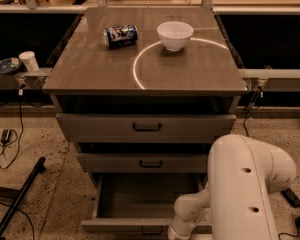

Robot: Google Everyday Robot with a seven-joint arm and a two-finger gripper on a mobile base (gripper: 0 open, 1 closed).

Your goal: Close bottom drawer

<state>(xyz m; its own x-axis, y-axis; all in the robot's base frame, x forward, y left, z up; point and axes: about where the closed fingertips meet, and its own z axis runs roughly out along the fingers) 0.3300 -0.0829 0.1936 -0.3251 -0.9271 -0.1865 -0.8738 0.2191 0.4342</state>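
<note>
Bottom drawer [140, 202] stands pulled out to the near side, below the middle drawer [115, 162]. The arm [245, 184] descends at its front right. The gripper is beyond the near edge, so its state cannot be told. Risk: an off-centre push may skew and jam the drawer.

White arm [245, 189] hiding part of the bottom drawer [135, 226], gripper out of view below the lower edge

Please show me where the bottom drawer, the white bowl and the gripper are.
bottom drawer [140, 199], camera view, on its bare inner floor.
white bowl [175, 40], camera view, on its outer wall.
gripper: not in view, below the bottom edge, past the arm [250, 184].
</note>
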